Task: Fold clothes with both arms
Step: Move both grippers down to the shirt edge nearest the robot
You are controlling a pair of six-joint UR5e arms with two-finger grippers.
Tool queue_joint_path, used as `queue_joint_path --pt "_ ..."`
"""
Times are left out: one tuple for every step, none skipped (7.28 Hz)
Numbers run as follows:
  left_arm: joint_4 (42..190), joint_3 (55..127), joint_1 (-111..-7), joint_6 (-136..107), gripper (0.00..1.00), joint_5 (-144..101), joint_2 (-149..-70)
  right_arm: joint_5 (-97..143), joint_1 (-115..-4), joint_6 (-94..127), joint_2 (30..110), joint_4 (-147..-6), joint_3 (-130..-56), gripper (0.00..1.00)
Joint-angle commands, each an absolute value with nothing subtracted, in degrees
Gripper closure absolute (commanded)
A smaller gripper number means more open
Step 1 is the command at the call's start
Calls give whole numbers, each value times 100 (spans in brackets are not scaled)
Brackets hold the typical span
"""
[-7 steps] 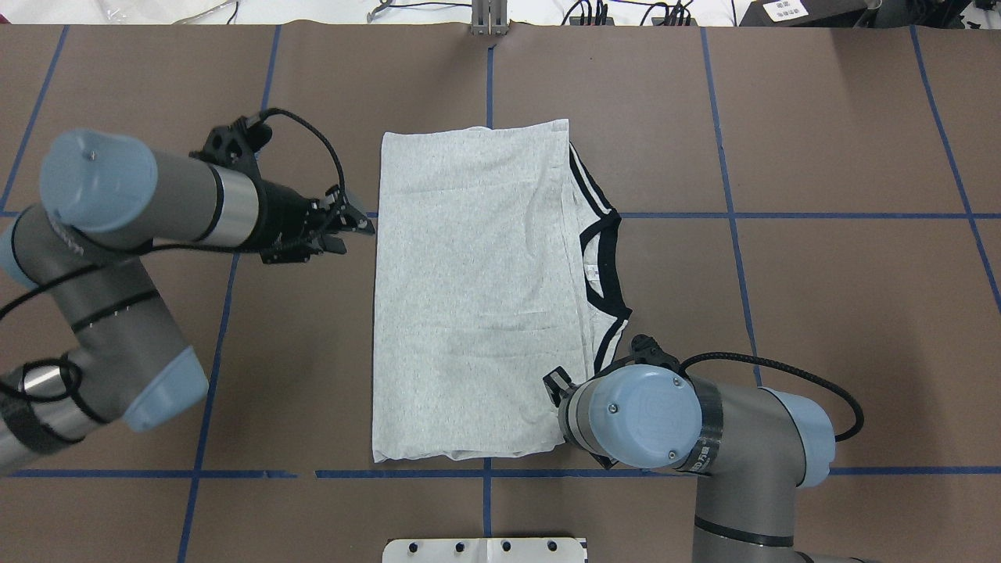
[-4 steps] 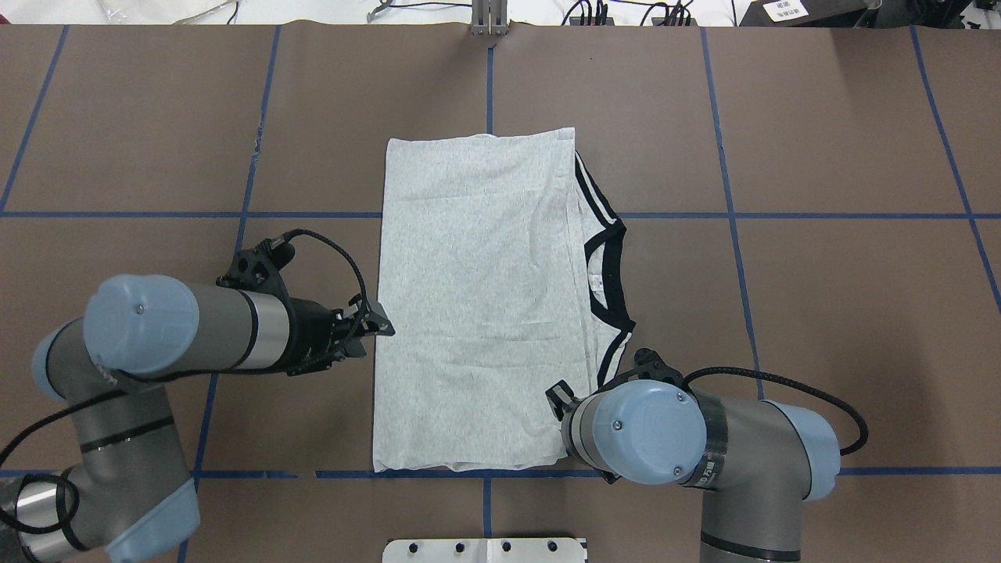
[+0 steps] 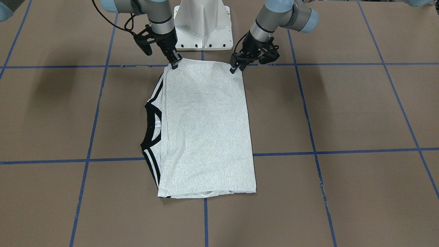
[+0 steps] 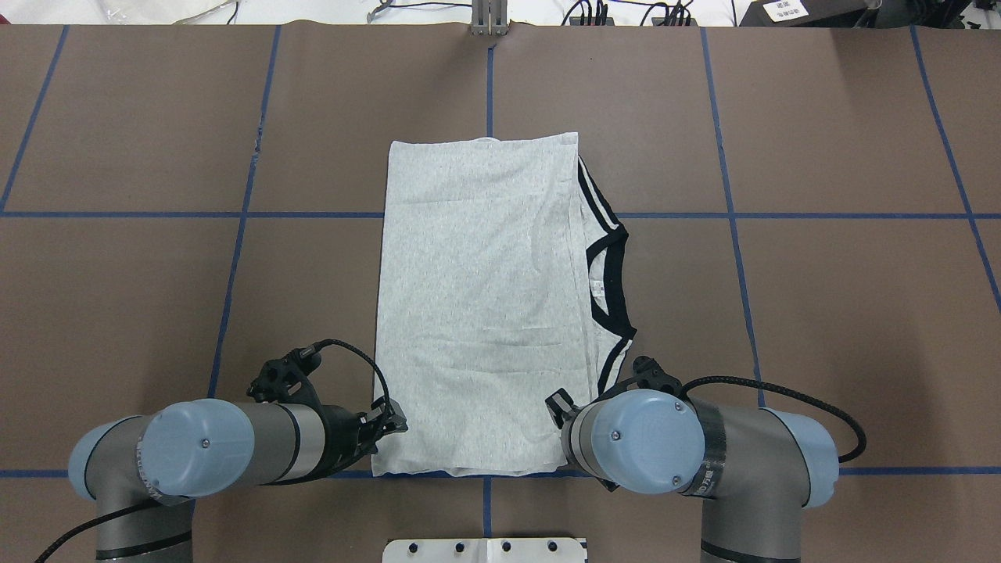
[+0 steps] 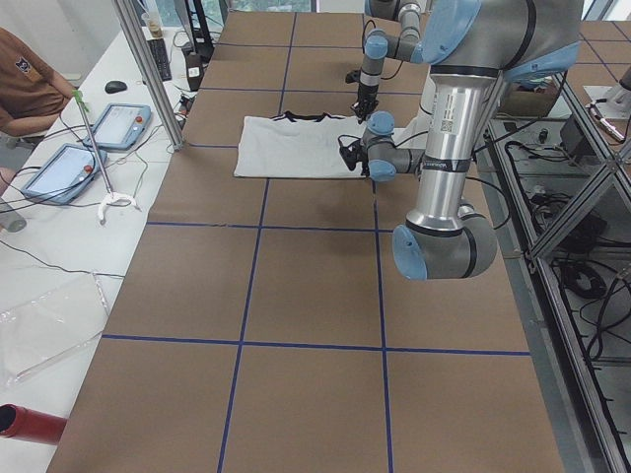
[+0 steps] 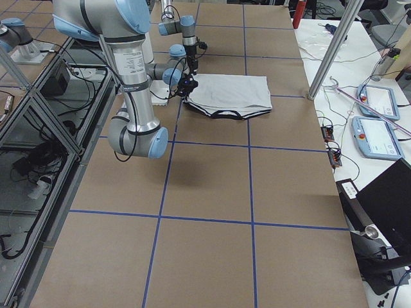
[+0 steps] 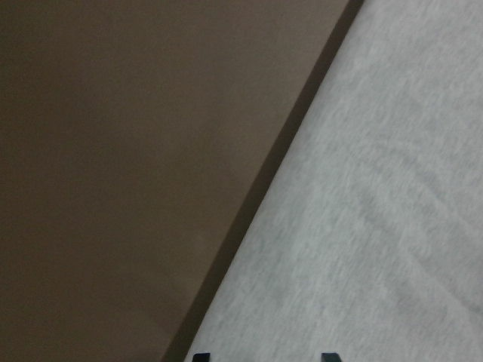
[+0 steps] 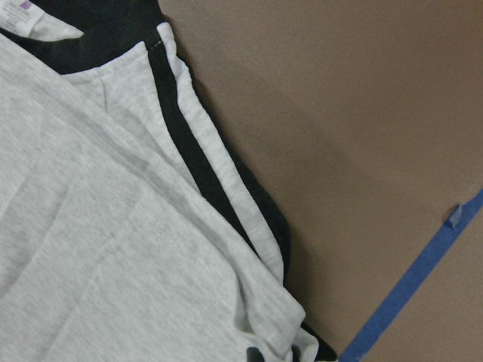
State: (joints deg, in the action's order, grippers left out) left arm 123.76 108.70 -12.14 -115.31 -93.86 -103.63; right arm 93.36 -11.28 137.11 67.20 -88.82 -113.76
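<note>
Since the left arm [image 4: 235, 446] swung in from further along half a second ago, the left gripper [image 4: 389, 426] hangs fingers apart at the near left corner of the one folded grey T-shirt [image 4: 477, 297]; the right gripper [image 3: 175, 64], unmoved, pinches the near right corner. Two arms, two grippers. Brown worktop [image 4: 821, 313], blue tape grid [image 4: 860, 215], white side bench [image 5: 59, 246]

The T-shirt [image 4: 477, 297] is soft, matt heathered knit cloth, lightly creased; its collar [image 3: 148, 125] is matt black cloth. The table cover [image 4: 821, 313] looks like matt brown paper, crossed by smooth blue tape [image 4: 860, 215]. The left arm [image 4: 270, 442] and right arm [image 4: 751, 461] have satin metal tubes, smooth plastic-looking joint caps [image 4: 645, 439] and braided black cables [image 4: 774, 382].
</note>
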Motion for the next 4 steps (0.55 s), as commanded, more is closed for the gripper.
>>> queue_joint_path --pt "12052 10907 -1073 -11637 38 -9360 -10371 9334 -1125 13711 6724 -8877 -11382 100" --pt "11780 11125 -1072 -11637 38 -9369 -10362 9334 -1125 13711 6715 -8877 -11382 100" --pt "11403 11284 -1020 -11637 38 -9378 -10371 9334 -1116 13720 6715 -8877 -11391 100" --pt "11382 11268 -924 -11645 38 -9361 -10362 9334 -1125 13711 6724 -8886 -11399 100"
